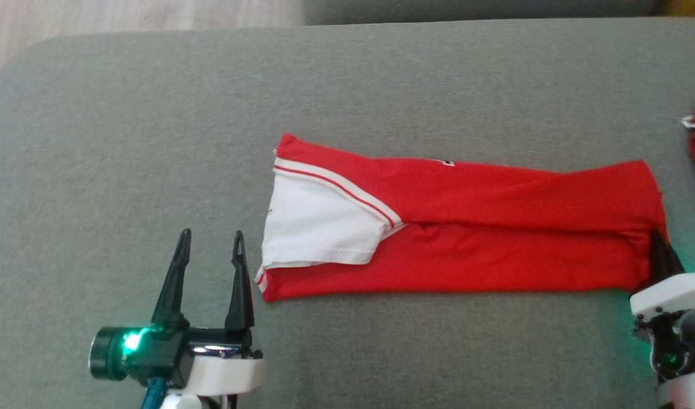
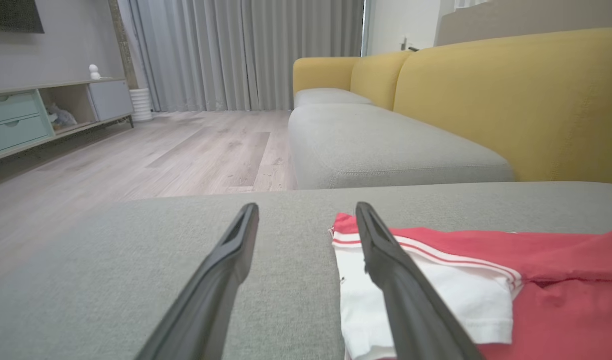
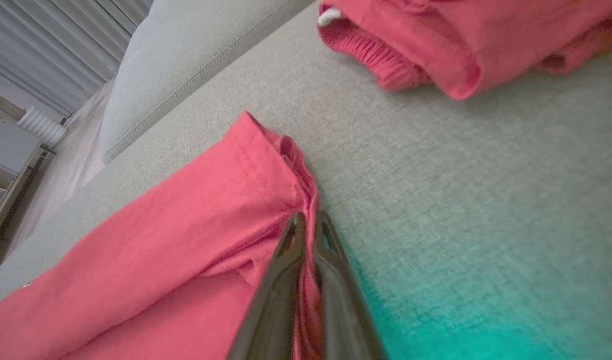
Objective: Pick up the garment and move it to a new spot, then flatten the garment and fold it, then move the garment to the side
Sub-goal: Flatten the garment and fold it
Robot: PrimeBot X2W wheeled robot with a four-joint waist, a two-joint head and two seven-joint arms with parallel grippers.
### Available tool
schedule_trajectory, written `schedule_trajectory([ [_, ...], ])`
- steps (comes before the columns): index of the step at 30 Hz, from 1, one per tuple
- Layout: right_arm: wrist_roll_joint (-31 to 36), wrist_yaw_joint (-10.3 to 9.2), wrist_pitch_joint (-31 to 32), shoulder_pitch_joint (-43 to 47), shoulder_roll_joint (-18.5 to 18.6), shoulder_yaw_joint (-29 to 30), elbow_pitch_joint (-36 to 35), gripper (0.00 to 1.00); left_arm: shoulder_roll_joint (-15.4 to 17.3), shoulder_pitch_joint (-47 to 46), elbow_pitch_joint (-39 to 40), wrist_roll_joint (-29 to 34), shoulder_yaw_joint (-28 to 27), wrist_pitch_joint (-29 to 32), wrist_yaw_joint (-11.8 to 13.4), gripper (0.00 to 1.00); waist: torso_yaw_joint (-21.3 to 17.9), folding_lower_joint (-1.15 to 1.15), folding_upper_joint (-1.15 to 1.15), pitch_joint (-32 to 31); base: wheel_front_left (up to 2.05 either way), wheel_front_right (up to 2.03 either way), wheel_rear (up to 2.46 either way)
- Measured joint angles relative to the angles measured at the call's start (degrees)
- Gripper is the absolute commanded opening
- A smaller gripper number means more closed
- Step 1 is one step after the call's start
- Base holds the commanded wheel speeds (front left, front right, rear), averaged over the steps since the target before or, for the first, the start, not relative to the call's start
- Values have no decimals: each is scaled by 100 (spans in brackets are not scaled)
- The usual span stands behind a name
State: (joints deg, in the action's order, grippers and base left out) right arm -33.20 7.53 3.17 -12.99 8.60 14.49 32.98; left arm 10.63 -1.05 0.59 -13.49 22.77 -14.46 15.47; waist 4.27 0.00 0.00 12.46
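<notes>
Two pincers, one gripping: long-folded jersey held at its right end

Red jersey (image 1: 495,227) lies mid-frame in the head view on the grey sofa cushion (image 1: 126,142). It is folded lengthwise into a long strip, with the white sleeve (image 1: 319,227) tucked on top at its left end. Sides look already folded in, so my read is the crosswise fold comes next.

Right pincer (image 1: 658,238) sits at the lower right corner of the strip, fingers together and clamped on the hem. That is likely the grab for lifting this end over toward the sleeve end.

Left pincer (image 1: 211,234) is at lower left, fingers wide apart and holding nothing. It is just beside the strip's near-left corner, not touching, and probably staged to pin or take that end.

View differences:
- Right wrist view shows red fabric pinched between the fingers. The head view gives just a dark finger at the cloth edge, so the grip isn't confirmable there.
- Right wrist view also shows a second red garment (image 3: 436,45) with a ribbed band, clear of the jersey. The head view clips it at the right edge.
- Left wrist view shows the yellow sofa back (image 2: 511,100), curtains (image 2: 236,50) and wood floor (image 2: 136,160). Its right finger overlaps the sleeve in frame; contact can't be told.
</notes>
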Motion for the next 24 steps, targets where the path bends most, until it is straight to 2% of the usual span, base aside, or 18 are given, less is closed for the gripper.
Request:
schedule_trajectory([
  [4,-63,0,-47,95,127,-138,-256,0,-86,23,13,110,-211,1,-145,100,-239,0,0,-7,0,0,0],
  [9,-208,0,5,81,575,-113,-792,0,-158,28,45,272,-407,0,-294,100,-560,0,0,36,0,0,0],
  [13,-403,0,178,66,851,15,-1401,0,-214,32,43,356,-514,0,-394,100,-761,0,0,67,0,0,0],
  [14,-504,0,302,61,912,85,-1800,0,-246,36,36,371,-573,0,-435,100,-820,0,0,69,0,0,0],
  [19,-915,0,678,66,833,55,-2956,0,-343,46,-37,447,-632,0,-550,100,-810,0,0,4,0,0,0],
  [24,-1109,0,949,192,369,-245,-4046,0,-468,67,-93,447,-694,0,-650,100,-655,0,0,-71,0,0,0],
])
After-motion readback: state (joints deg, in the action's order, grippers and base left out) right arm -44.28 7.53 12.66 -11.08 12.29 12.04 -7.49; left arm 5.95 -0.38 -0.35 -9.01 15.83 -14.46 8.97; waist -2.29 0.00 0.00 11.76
